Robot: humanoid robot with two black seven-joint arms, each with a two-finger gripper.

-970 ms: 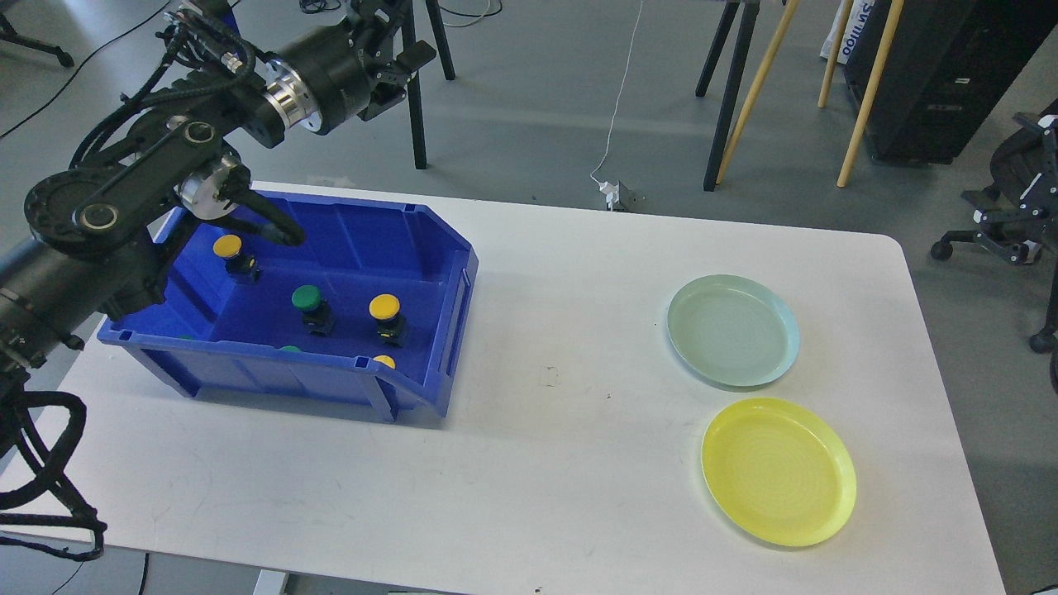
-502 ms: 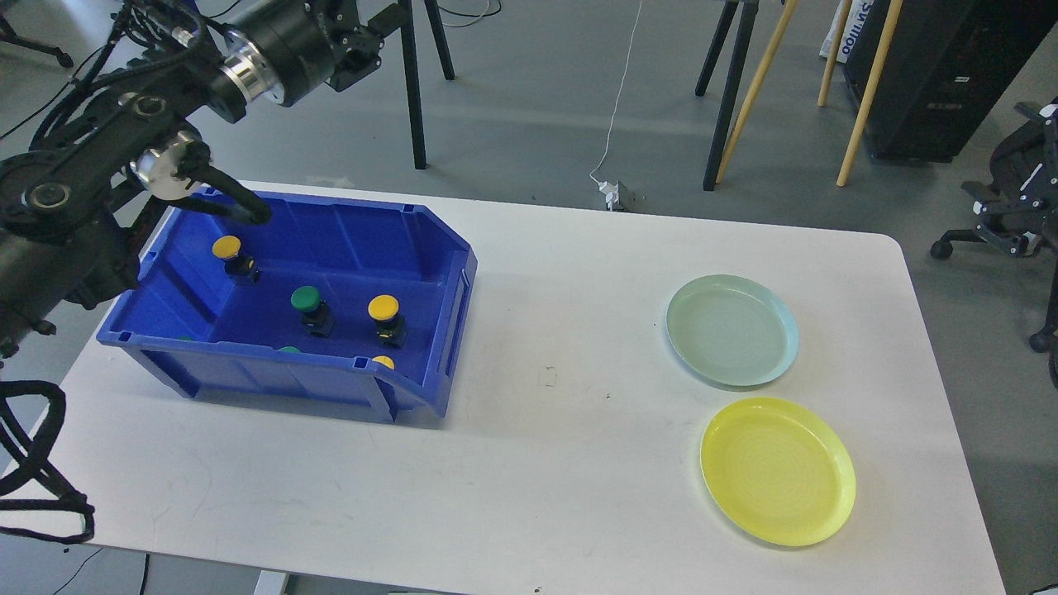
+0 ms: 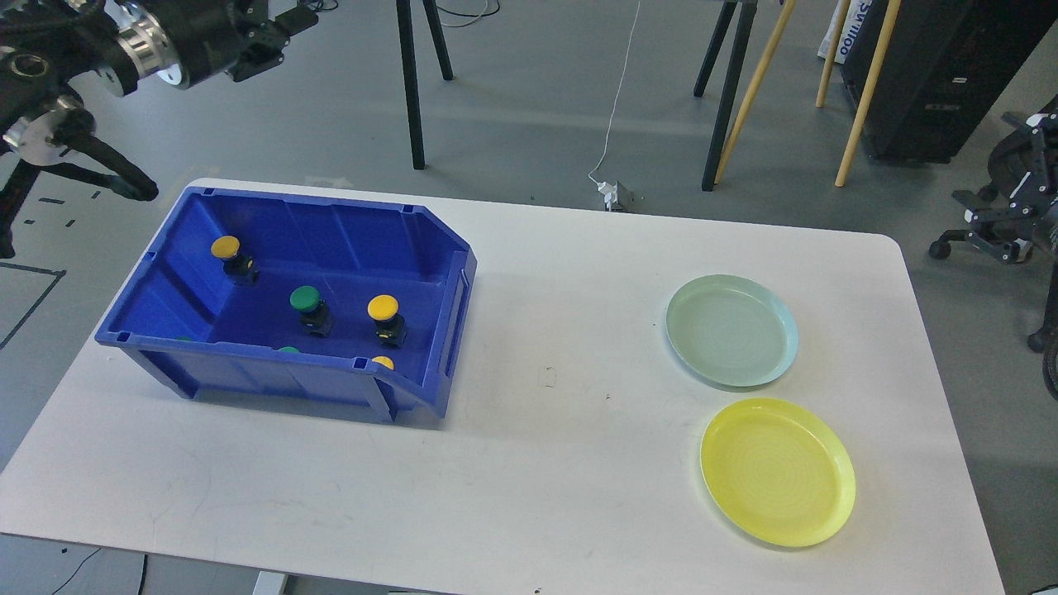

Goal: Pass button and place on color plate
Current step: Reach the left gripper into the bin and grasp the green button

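A: Where are the push buttons?

B: All in the blue plastic bin (image 3: 430, 248) on the left half of the white tabletop (image 3: 537, 463). A yellow-capped button on a black base (image 3: 226, 248) stands near the bin's far left corner. A green-capped button on a black base (image 3: 307, 300) stands mid-floor, and a second yellow-capped button (image 3: 383, 309) stands just right of it. Behind the bin's near wall, only the tops of more caps show: a yellow sliver (image 3: 383, 361) and two green slivers (image 3: 288, 349).

A: And the plates?

B: A pale green round plastic plate (image 3: 732, 330) lies on the right side of the tabletop, with a yellow round plastic plate (image 3: 777, 471) nearer, just beside it. Both are well apart from the bin.

A: The end effectors?

B: The left end effector (image 3: 277, 29) is at the far left, above the grey floor, beyond the bin and apart from every button. It is dark and seen at an angle, so I cannot tell whether it is released or clenched. The right one is in view at the right edge.
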